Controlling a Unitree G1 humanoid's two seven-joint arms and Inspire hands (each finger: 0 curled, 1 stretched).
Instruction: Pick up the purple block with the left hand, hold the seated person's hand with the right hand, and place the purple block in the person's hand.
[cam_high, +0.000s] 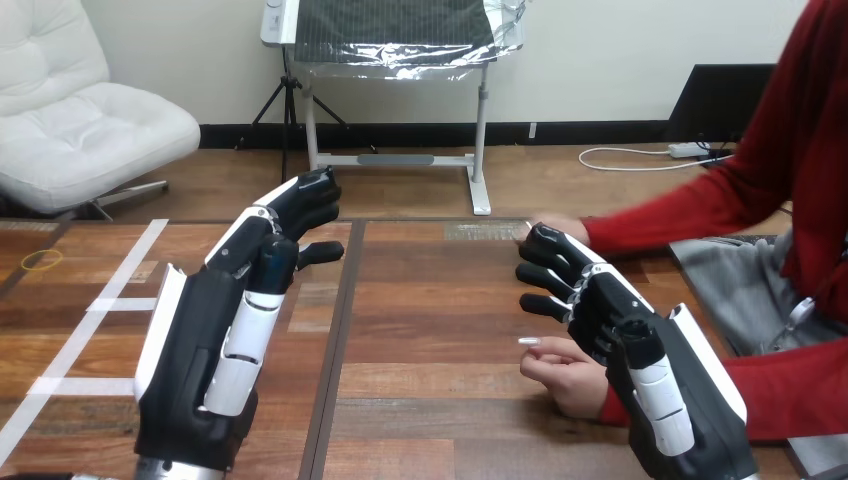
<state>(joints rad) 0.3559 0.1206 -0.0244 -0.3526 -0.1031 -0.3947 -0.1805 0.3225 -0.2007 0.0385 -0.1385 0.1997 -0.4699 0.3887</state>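
Note:
My left hand (215, 330) is raised over the left half of the wooden table (430, 300). Its fingers (305, 200) point straight to the far right, its thumb sticks out, and nothing is in it. My right hand (640, 350) hovers at the right with relaxed fingers (545, 275) pointing left, holding nothing that I can see. The person's near hand (565, 375), loosely curled, rests on the table just left of and under my right palm. I cannot tell if they touch. The person's far hand (560, 228), in a red sleeve, lies flat beyond my right fingertips.
White tape lines (110, 300) cross the table's left part, and a yellow rubber band (42, 260) lies near its far left edge. A dark seam (340, 330) runs front to back down the table. The person's arms take up the right side.

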